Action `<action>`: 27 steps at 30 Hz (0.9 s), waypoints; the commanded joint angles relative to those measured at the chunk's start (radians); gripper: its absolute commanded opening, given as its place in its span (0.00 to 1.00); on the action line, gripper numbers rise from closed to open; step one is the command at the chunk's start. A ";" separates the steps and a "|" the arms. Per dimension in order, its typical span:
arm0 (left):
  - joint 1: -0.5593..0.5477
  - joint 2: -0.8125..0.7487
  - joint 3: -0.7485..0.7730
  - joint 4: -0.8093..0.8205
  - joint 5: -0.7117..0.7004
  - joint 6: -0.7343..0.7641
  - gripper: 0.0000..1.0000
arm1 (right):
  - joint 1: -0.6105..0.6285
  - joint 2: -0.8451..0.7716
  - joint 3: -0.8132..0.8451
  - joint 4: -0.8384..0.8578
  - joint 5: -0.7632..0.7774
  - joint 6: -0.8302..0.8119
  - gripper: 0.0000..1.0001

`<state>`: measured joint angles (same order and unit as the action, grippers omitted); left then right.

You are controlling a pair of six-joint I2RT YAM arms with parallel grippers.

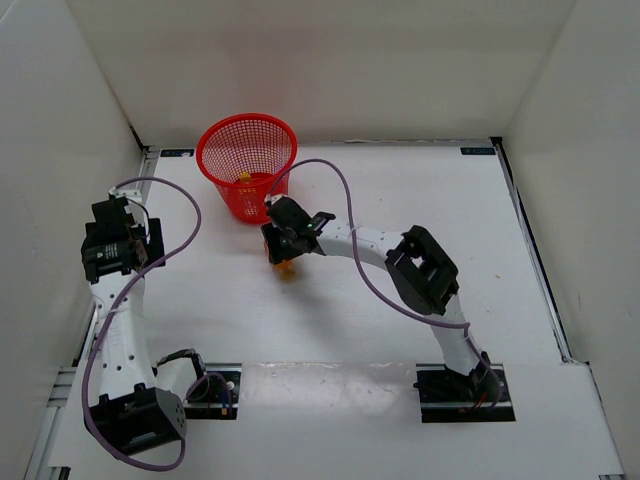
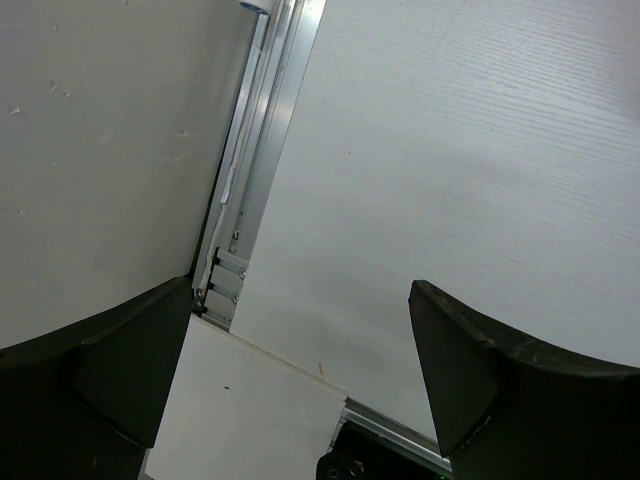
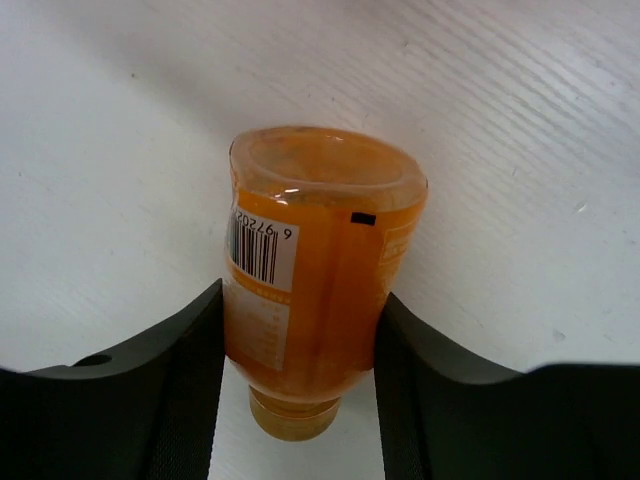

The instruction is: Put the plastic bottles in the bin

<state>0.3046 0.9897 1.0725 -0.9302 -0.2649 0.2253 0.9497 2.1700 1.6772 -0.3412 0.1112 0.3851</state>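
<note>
My right gripper (image 1: 284, 256) is shut on a stubby orange bottle (image 3: 310, 290) with a barcode label, its cap toward the wrist and its base pointing away. In the top view the bottle (image 1: 286, 266) shows as an orange spot under the gripper, just in front of the red mesh bin (image 1: 247, 165). Another orange bottle (image 1: 245, 180) lies inside the bin. The clear bottle is out of view. My left gripper (image 1: 135, 245) is open and empty near the table's left edge; its dark fingers (image 2: 480, 370) frame bare table.
White walls enclose the table on three sides. An aluminium rail (image 2: 255, 170) runs along the left edge under the left gripper. The right arm's purple cable (image 1: 345, 200) loops past the bin.
</note>
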 commanded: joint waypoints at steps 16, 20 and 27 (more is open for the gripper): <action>0.004 0.049 -0.042 0.054 -0.157 0.068 1.00 | 0.110 -0.498 -0.254 0.131 -0.079 -0.276 0.01; 0.004 0.104 -0.051 0.064 -0.178 0.088 1.00 | 0.084 -0.498 -0.076 0.258 -0.018 -0.328 0.00; 0.014 0.219 -0.040 0.100 -0.261 0.181 1.00 | -0.028 -0.112 0.540 0.254 0.119 -0.267 0.07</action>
<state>0.3061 1.1984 1.0271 -0.8745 -0.4618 0.3496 0.9668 1.9282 2.0892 -0.1051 0.1322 0.1043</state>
